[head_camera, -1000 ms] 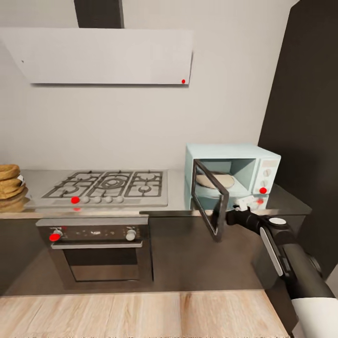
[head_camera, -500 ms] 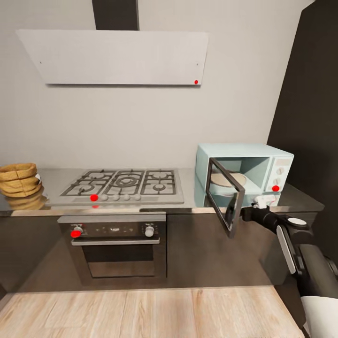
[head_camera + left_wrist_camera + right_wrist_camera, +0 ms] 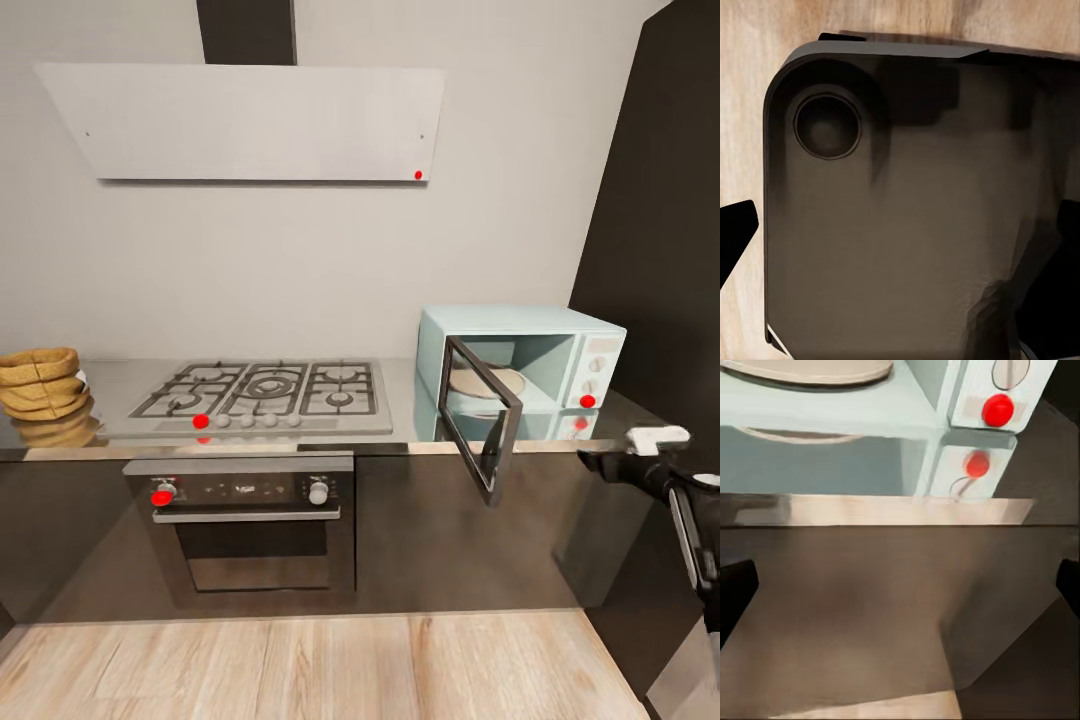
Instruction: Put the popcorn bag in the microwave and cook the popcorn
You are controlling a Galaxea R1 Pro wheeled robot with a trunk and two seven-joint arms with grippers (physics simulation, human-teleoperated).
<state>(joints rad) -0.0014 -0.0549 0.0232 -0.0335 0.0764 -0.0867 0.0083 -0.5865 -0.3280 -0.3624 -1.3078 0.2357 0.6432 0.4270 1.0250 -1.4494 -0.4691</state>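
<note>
My right gripper (image 3: pixel 640 450) hangs in front of the cabinet, below the countertop (image 3: pixel 400 425) edge, its fingers (image 3: pixel 735 596) wide apart and holding nothing. My right wrist camera looks down at the microwave (image 3: pixel 870 427) floor and red knob; the head view shows its door (image 3: pixel 482 418) swung open. The popcorn bag (image 3: pixel 40 382) stands far away, beyond the hob (image 3: pixel 262 392). My left gripper's dark fingertips (image 3: pixel 733 240) are spread apart over my own base.

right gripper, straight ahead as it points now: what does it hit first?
Probably the dark cabinet front below the countertop edge. The right wrist view centres on that panel, with the microwave sitting higher. The right gripper looks apart from it; depth is unclear.
</note>
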